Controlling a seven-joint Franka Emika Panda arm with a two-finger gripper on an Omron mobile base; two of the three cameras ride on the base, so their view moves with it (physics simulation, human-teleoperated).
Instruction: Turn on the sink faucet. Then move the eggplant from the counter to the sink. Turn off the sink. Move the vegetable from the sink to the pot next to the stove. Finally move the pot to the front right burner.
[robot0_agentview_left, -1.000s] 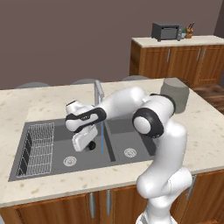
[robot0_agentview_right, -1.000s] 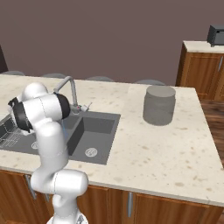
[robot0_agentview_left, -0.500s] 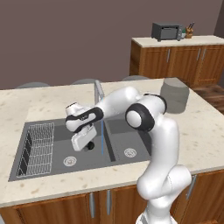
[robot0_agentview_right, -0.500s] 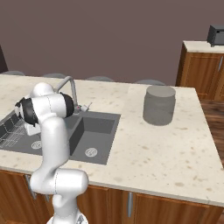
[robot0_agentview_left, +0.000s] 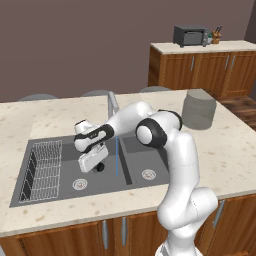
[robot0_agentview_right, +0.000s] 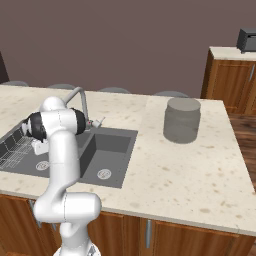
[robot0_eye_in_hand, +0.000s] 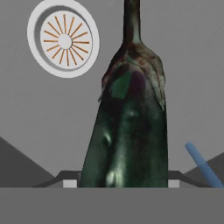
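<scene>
dark eggplant (robot0_eye_in_hand: 129, 127) hides pincer (robot0_eye_in_hand: 119, 183) tips; stem cut off above sink (robot0_eye_in_hand: 39, 113).

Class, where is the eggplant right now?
The eggplant is between the gripper fingers over the sink, left of the water stream and near a drain.

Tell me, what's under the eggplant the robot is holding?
Under the eggplant lies the grey floor of the sink, with a round metal drain nearby. The floor directly beneath the eggplant is covered by it.
</scene>
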